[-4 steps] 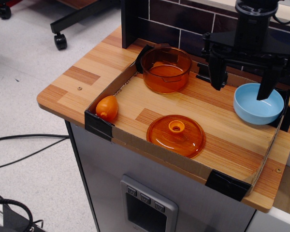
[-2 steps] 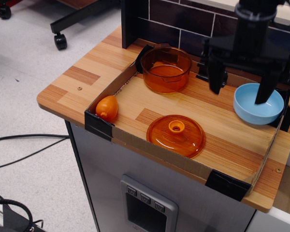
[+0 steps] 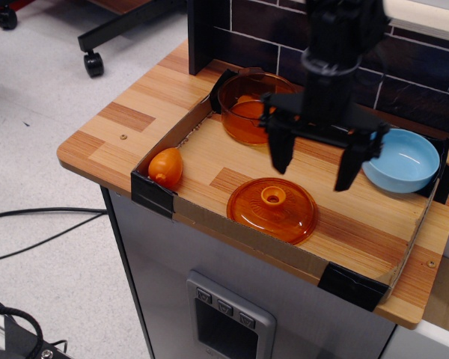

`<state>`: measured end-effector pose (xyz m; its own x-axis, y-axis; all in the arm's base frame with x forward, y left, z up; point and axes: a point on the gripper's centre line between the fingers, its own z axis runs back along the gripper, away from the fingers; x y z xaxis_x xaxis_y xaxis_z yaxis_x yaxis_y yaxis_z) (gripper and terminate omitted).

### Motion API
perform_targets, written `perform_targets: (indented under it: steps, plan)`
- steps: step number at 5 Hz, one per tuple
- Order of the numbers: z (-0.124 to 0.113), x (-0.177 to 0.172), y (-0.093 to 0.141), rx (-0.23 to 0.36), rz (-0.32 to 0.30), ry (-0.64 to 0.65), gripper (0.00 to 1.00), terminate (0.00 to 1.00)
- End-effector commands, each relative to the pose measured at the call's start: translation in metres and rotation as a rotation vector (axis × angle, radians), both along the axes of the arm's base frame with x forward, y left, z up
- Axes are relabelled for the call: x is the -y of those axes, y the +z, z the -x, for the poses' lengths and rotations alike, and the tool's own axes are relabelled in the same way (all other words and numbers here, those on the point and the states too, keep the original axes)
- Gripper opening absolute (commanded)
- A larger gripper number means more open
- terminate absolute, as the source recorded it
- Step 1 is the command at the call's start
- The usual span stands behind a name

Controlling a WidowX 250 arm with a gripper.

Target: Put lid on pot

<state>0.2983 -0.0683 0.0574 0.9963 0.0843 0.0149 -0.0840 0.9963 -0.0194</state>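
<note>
The lid, a translucent orange domed disc with a ring knob, lies flat on the wooden board near the front edge. The pot, deep translucent orange, stands at the back of the board, partly hidden by my arm. My gripper is black and open, its two fingers spread wide. It hangs above the board just behind and to the right of the lid, holding nothing.
A light blue bowl sits at the right of the board. A small orange egg-shaped object lies in the front left corner. A low cardboard rim with black corner pieces bounds the board; a dark tiled wall stands behind.
My gripper has moved left and forward, from above the blue bowl to a spot just behind the lid, and it has come lower. It stays open. The objects have not moved.
</note>
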Motion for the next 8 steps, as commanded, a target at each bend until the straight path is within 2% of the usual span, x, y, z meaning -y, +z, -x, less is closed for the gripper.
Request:
perform_targets:
  steps: [1,2,4,6,8]
  plan:
    - [-0.003,-0.039,0.013,0.075,0.072,-0.087,1.00,0.00]
    - [-0.005,-0.046,0.003,0.067,0.052,-0.108,1.00,0.00]
    - [-0.007,-0.039,-0.017,0.033,0.065,-0.120,1.00,0.00]
    - [-0.001,-0.032,-0.021,0.015,0.107,-0.141,1.00,0.00]
    - [0.004,-0.028,-0.032,0.027,0.084,-0.140,1.00,0.00]
